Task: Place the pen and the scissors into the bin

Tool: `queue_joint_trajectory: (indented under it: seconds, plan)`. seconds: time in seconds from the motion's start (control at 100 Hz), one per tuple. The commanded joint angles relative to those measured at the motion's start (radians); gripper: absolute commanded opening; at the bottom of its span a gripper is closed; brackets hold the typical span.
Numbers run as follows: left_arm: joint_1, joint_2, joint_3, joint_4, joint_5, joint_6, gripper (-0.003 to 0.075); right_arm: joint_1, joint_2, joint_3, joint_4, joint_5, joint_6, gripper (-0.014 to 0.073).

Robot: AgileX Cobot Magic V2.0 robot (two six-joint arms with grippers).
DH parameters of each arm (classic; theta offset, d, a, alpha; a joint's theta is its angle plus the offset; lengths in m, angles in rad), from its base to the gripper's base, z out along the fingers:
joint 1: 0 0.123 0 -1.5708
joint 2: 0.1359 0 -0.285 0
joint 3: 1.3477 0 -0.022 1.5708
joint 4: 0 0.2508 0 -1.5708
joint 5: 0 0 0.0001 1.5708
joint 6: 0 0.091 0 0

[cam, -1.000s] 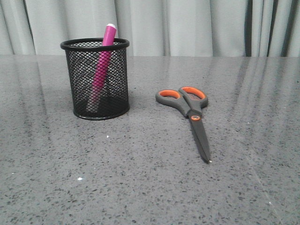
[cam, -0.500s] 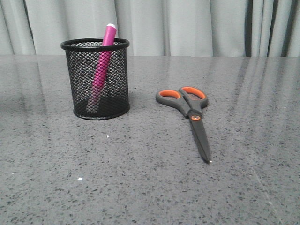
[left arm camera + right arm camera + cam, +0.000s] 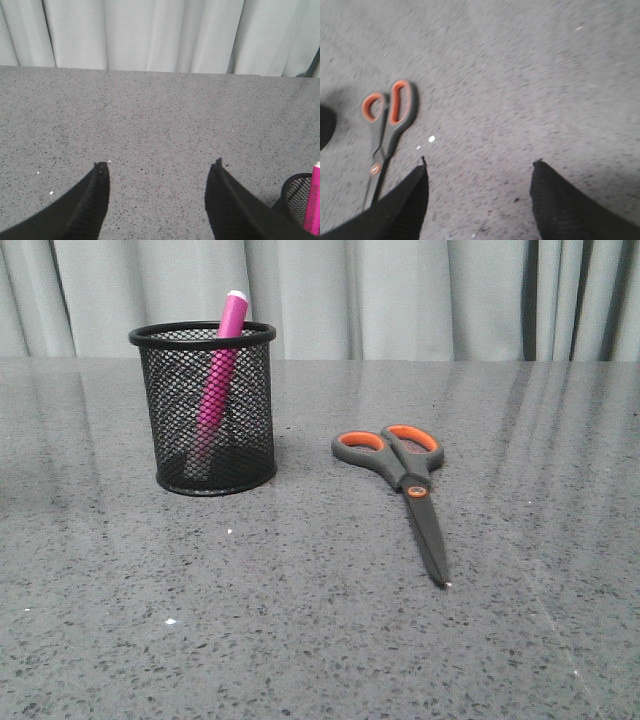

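Pen (image 3: pixel 217 380) in bin (image 3: pixel 203 410); scissors (image 3: pixel 405 480) lie right.

In your right wrist view, blur softens the scissors (image 3: pixel 386 131) and a finger (image 3: pixel 402 207) hides their blade tips. Your left wrist view crops the bin (image 3: pixel 299 200) and pen (image 3: pixel 314 199).

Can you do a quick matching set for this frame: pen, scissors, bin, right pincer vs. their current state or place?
Column 1:
1. pen
2. scissors
3. bin
4. right pincer

Column 2:
A. open, holding nothing, above bare table beside the scissors
B. lying flat on the table, blades closed
C. standing upright on the table, with one item inside
D. leaning inside the mesh cup, white tip above the rim

Pairs: 1-D, 2-B, 3-C, 4-A
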Motion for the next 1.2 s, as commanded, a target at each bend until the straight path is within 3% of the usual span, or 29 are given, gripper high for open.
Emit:
queue_joint_trajectory:
  seconds: [0.0,0.15,0.43,0.64,0.86,1.19]
  plan:
    - [0.003,-0.016,-0.026,-0.028,-0.047,-0.010,0.0384,0.053,0.039,-0.076,-0.011,-0.025,-0.024,0.0401]
    - [0.003,-0.016,-0.026,-0.028,-0.047,-0.010,0.0384,0.147,0.139,-0.204,-0.095,0.083,-0.022,0.0401]
    - [0.003,-0.018,-0.026,-0.028,-0.051,-0.010,0.0384,0.313,0.340,-0.417,-0.106,0.141,-0.004,0.0401]
    - [0.003,-0.018,-0.026,-0.032,-0.055,-0.010,0.0384,0.447,0.527,-0.557,-0.330,0.277,0.222,0.0401]
    - [0.003,-0.018,-0.026,-0.034,-0.067,-0.010,0.0384,0.491,0.706,-0.657,-0.337,0.329,0.277,0.0401]
    - [0.003,-0.018,-0.026,-0.050,-0.088,-0.010,0.0384,0.491,0.816,-0.659,-0.337,0.264,0.327,0.0401]
